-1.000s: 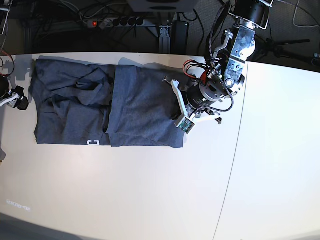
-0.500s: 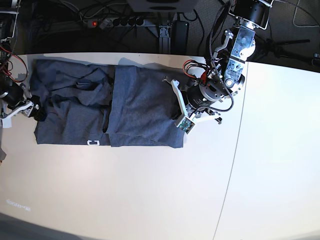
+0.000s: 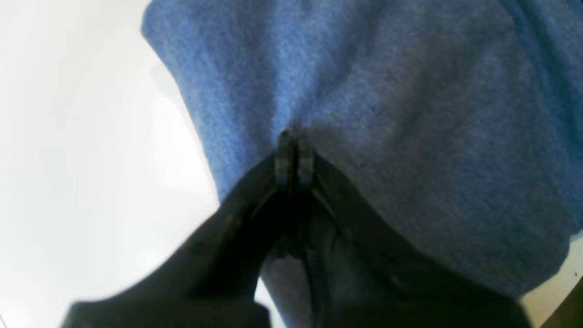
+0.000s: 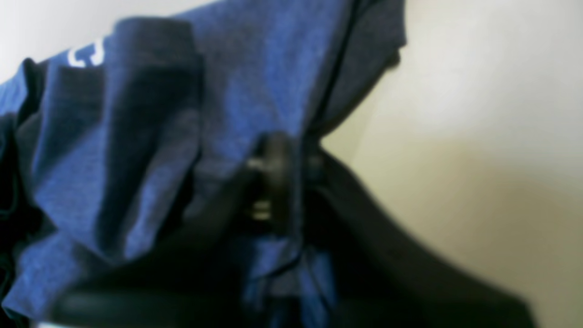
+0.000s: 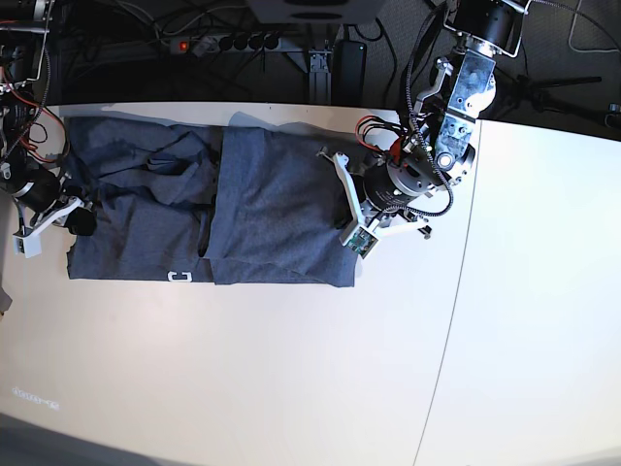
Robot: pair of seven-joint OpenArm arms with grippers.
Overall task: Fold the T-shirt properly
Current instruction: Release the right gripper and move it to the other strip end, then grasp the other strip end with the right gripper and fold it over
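both wrist views are blurred. the left gripper [image 3: 294, 155] shows jaws pressed together, tips against the t-shirt [image 5: 243, 209]; whether cloth sits between them is hard to tell. the right gripper [image 4: 282, 177] is pinching a fold at the shirt's left edge. the shirt lies partly folded across the upper left of the white table [image 5: 291, 369]. a power strip [image 5: 218, 43] and cables sit in the dark behind.

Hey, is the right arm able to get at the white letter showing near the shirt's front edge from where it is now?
Probably yes. The right gripper is shut on the T-shirt at its end, and the white letter lies uncovered a little farther along, nothing between them; it would have to let go first.
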